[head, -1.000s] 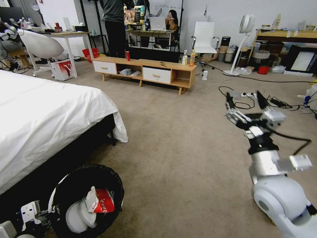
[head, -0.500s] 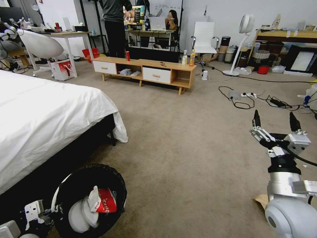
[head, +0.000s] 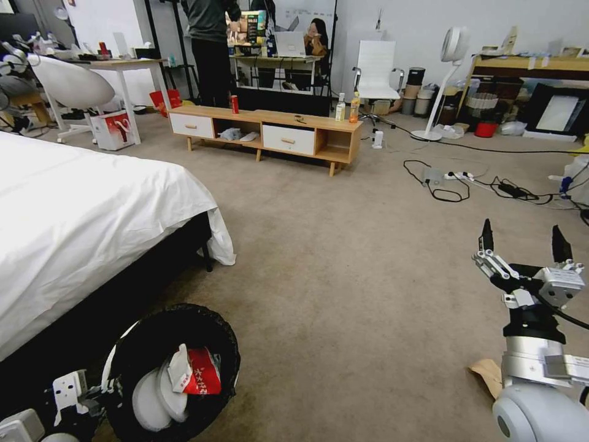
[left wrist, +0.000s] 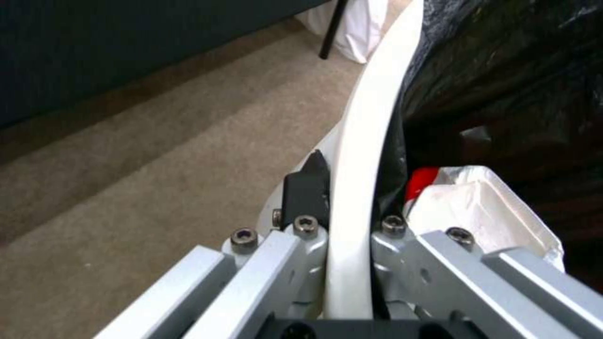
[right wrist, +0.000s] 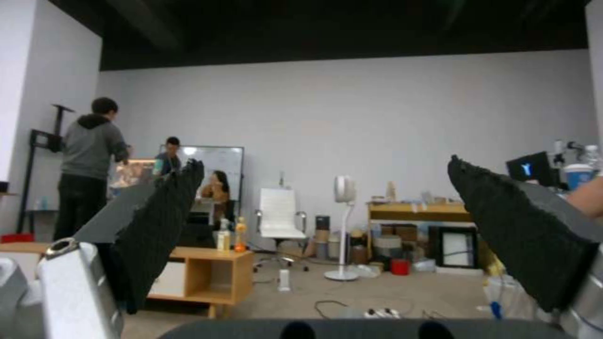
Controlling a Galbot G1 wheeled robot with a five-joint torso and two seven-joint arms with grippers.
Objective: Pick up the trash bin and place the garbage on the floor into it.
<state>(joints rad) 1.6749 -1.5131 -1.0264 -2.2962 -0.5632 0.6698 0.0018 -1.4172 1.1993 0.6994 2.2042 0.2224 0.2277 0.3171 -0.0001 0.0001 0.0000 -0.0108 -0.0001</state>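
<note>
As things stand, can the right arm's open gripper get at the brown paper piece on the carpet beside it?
Probably yes. The right gripper is open and holds nothing; the brown paper piece lies on bare beige carpet beside that arm, unobstructed, though the gripper points away and must turn down.

You have a bed (head: 80, 202) with a white sheet filling the left of the frame. At upper centre stands a low wooden TV bench (head: 270, 132) carrying a tall red can (head: 234, 104) and two drink bottles (head: 347, 108). A white pedestal fan (head: 451, 67) stands upper right, with cables and a power strip (head: 460, 178) below it.
</note>
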